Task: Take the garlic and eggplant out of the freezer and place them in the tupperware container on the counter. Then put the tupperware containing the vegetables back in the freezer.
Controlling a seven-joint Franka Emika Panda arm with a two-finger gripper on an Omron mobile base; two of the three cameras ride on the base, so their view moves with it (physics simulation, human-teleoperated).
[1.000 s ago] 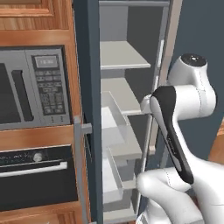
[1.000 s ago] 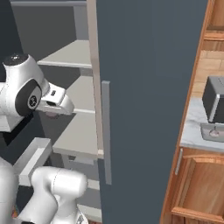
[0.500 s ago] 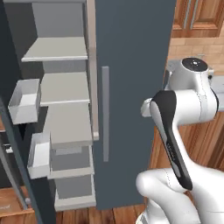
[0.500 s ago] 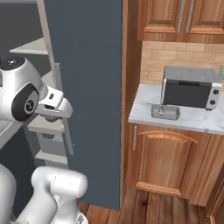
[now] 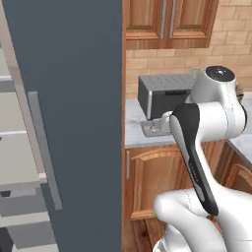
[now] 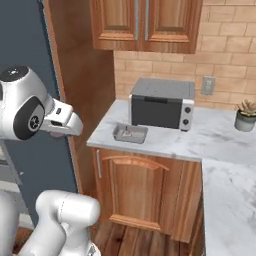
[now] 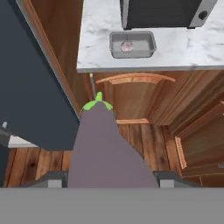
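My gripper (image 7: pixel 111 177) is shut on the eggplant (image 7: pixel 103 144), a dull purple body with a green cap that points away from the hand. Beyond it, the grey tupperware container (image 7: pixel 132 44) rests on the counter (image 7: pixel 96 50) with the pinkish garlic (image 7: pixel 127 45) inside. In the right base view the same tupperware container (image 6: pixel 130 133) sits in front of the toaster oven, well to the right of my hand (image 6: pixel 62 124). The fridge's dark closed door (image 5: pixel 74 98) stands at the left, with the freezer's pale shelves (image 5: pixel 15 162) to the left of it.
A grey-black toaster oven (image 6: pixel 160 104) stands just behind the tray. A small potted plant (image 6: pixel 245 115) sits at the counter's far right. Brown cabinet doors (image 6: pixel 140 190) lie under the slab, wall cabinets (image 6: pixel 142 22) above. The fridge door's bar handle (image 5: pixel 44 147) juts out at the left.
The whole picture has shifted: the base has swung right, from the freezer's open shelves to the counter with the tray. The jaws stay closed on the eggplant.
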